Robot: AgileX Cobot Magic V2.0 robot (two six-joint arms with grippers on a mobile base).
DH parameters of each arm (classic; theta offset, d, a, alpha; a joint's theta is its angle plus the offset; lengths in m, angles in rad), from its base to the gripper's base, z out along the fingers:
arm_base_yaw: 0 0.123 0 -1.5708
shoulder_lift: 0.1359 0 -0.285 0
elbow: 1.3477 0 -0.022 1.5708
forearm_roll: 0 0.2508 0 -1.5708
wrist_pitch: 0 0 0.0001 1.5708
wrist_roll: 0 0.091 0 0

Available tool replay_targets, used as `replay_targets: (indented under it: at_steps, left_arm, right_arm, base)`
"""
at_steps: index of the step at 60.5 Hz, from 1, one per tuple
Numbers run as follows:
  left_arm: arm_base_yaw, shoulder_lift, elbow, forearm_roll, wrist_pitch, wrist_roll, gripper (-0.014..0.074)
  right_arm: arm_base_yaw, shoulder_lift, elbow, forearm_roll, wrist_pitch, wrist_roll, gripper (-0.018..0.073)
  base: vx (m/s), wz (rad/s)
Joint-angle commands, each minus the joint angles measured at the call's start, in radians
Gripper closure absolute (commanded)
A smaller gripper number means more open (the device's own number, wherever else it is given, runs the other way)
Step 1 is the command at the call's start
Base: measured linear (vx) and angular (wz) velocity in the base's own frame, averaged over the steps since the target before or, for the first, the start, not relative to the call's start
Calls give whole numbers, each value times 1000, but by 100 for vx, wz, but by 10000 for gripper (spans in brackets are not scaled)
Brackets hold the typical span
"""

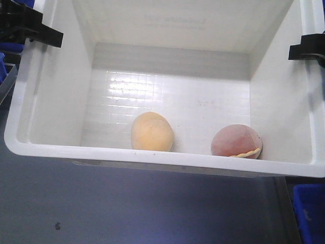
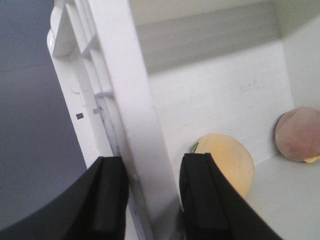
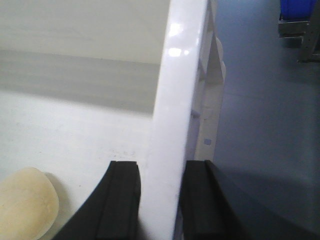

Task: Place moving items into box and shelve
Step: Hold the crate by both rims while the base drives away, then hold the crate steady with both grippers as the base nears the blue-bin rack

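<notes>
Plastic is filling most of the front view: the white crate (image 1: 48, 145) is sitting open-topped below the camera, and both balls are lying on its gridded floor against the near wall. The cream-yellow ball (image 1: 152, 132) is resting left of the middle of that wall. The pinkish-brown ball (image 1: 236, 141) is resting right of the middle, its cream trim facing the near wall, and the two are lying apart.

The left gripper (image 1: 50, 36) is reaching over the crate's left rim toward the far corner. In the left wrist view its black fingers (image 2: 107, 200) are standing narrow on either side of the wall, one outside among the ribs and one inside, so the left gripper (image 2: 152, 200) is holding the rim between them; the cream-yellow ball (image 2: 227, 162) is lying just beyond the inner finger and the pinkish-brown ball (image 2: 299, 134) farther along.

The right gripper (image 1: 300, 51) is gripping the right rim the same way. In the right wrist view its fingers (image 3: 122, 200) are pinching the glossy edge, with the right gripper (image 3: 160, 200) closed narrow on the wall. A pale rounded ball is showing at that view's lower left; which one, I cannot tell.

Faint grey print (image 1: 175, 21) is showing on the far wall, too pale to read. Blue bins (image 1: 310, 211) are standing outside the crate's near right corner on the grey floor (image 1: 127, 208).
</notes>
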Motion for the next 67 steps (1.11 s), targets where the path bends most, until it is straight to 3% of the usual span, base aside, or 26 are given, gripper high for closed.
replay_targets:
  at_steps: [1, 67]
  left_arm:
    - [-20, -39, -46, -196, -91, 29, 603]
    - [-20, -39, -46, -196, -91, 29, 603]
  right_arm:
    - [10, -29, -45, 140, -122, -18, 565]
    - [10, -29, -45, 140, -122, -18, 565]
  base:
    - [26, 28]
    - [22, 42]
